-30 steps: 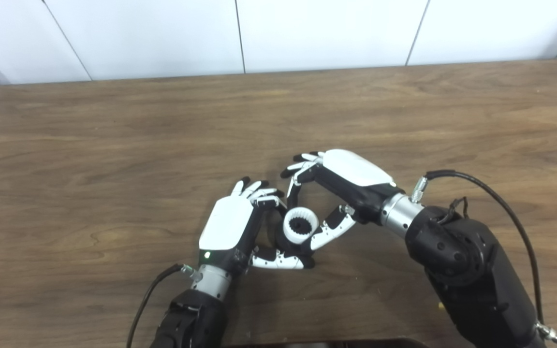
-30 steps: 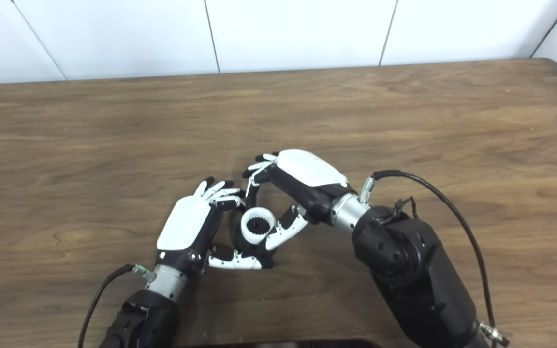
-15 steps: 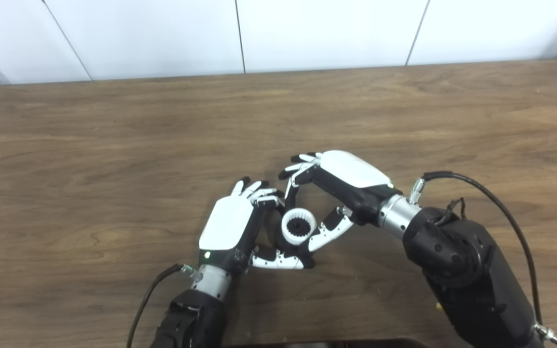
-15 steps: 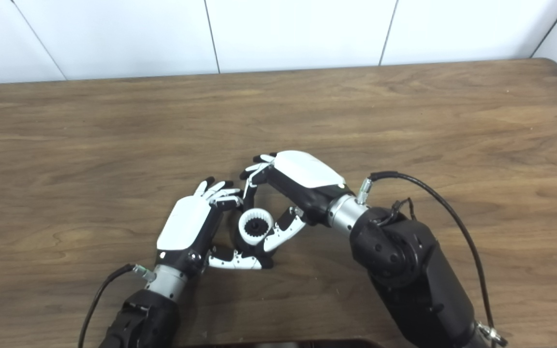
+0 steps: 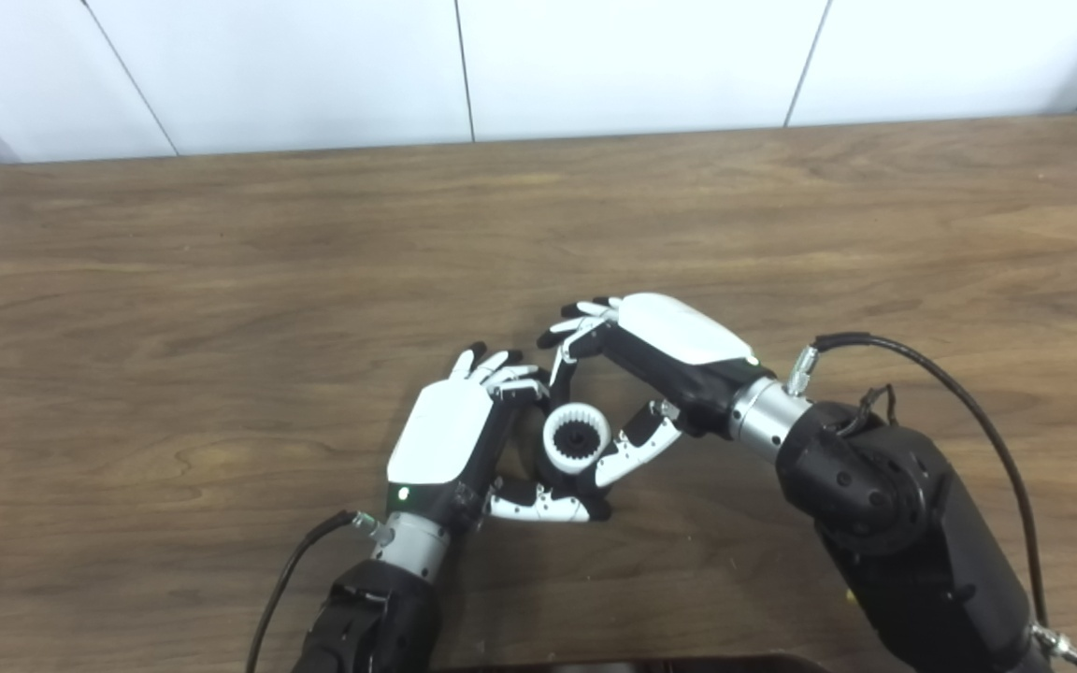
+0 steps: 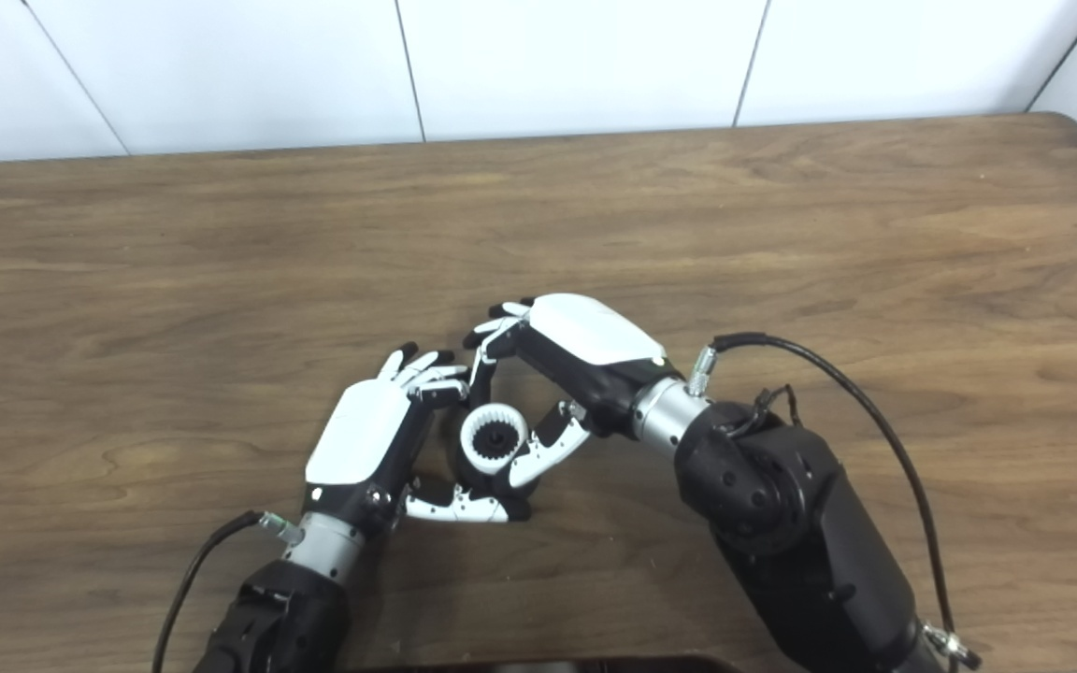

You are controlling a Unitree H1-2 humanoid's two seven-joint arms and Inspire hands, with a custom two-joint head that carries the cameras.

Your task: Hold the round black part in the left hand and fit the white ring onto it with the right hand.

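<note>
Since a second earlier, the right robot hand (image 5: 660,360) had edged slightly toward the left one and the white ring (image 5: 577,437) had shifted a touch with it; little else had changed.

Across the pictures stretched the brown wooden tabletop (image 5: 221,262), with a white panelled wall (image 5: 314,65) behind its far edge. Both black arms came in from the bottom edge, the right arm (image 5: 894,523) bulkier in view, with a black cable (image 5: 969,393) looping off its wrist. The left arm (image 5: 380,608) rose beside a thinner cable (image 5: 286,579).

The left robot hand (image 5: 450,439) lay with its white back upward, its fingers (image 5: 501,369) curled over the far side of the parts and its thumb reaching beneath them; it was closed around the round black part (image 5: 538,458), of which only dark edges showed. The right robot hand arched over from the right, fingers bent down at the far side and thumb against the near side, pinching the white ring. That ring sat between the two hands, near the middle of the tabletop's near half, its toothed inner edge facing upward around a dark centre. Whether it was fully seated on the black part could not be told.
</note>
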